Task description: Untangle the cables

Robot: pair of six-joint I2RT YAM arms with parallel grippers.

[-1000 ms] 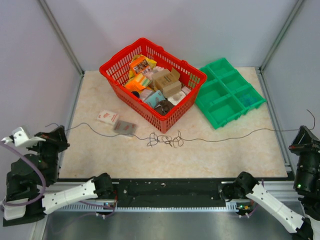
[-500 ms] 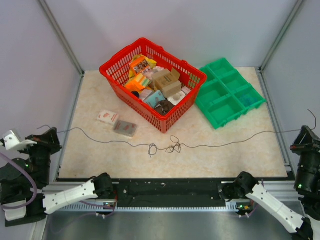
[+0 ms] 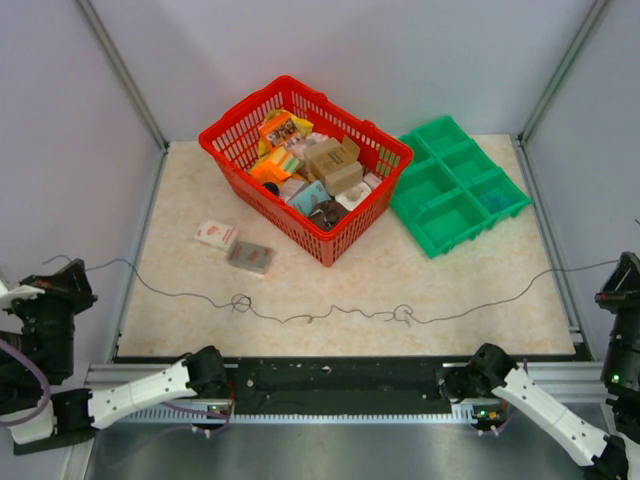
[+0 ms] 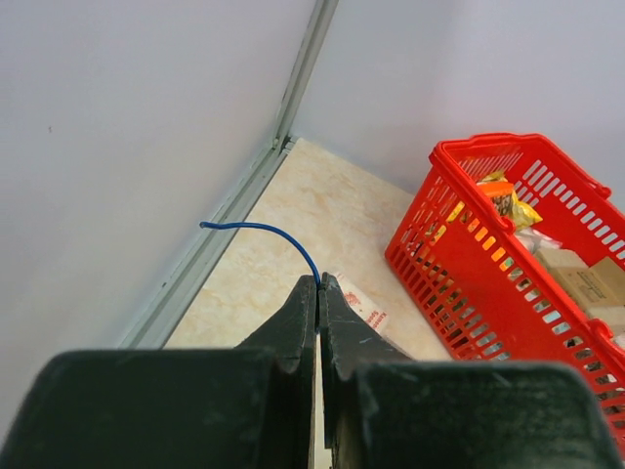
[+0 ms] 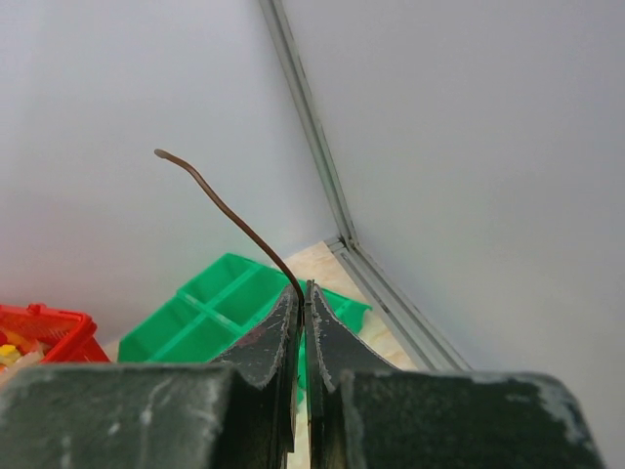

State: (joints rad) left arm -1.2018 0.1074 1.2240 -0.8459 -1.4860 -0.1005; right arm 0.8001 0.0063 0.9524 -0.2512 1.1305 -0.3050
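The thin dark cables (image 3: 320, 316) stretch across the near part of the table from left to right, with a small loop (image 3: 240, 301) left of centre and another small loop (image 3: 403, 314) right of centre. My left gripper (image 3: 62, 272) is off the table's left edge, shut on a cable end; a blue cable tip (image 4: 264, 233) sticks out of its shut fingers (image 4: 319, 284). My right gripper (image 3: 628, 268) is off the right edge, shut on the other end; a brown cable tip (image 5: 229, 215) rises from its fingers (image 5: 304, 289).
A red basket (image 3: 232, 129) full of small boxes stands at the back centre, also in the left wrist view (image 4: 459, 161). A green compartment tray (image 3: 440, 215) lies to its right. Two small packets (image 3: 216, 234) (image 3: 250, 257) lie left of the basket, near the cable.
Both grippers moved outward, left to the left, right to the right. The central tangle pulled apart into a long line with two small loops.
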